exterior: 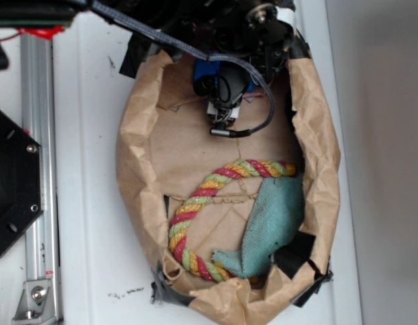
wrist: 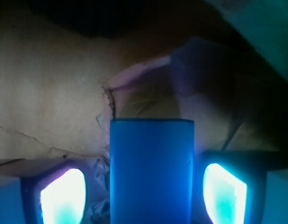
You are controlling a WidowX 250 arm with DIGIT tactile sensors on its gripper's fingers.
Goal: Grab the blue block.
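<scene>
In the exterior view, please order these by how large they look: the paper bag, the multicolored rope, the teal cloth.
1. paper bag, by far the largest; it holds the other two.
2. and 3. unsure: the multicolored rope spans more as a curve, but the teal cloth fills a similar area.

Your arm enters from the counter's far edge, its dark wrist and cabling bunched near the top of the exterior view, and points straight down. The gripper (exterior: 222, 122) hangs low beneath the wrist. In the wrist view its two fingers (wrist: 65, 196) stand apart at the bottom corners, and the jaws flank the blue block (wrist: 152, 170); the pads do not press it.
</scene>
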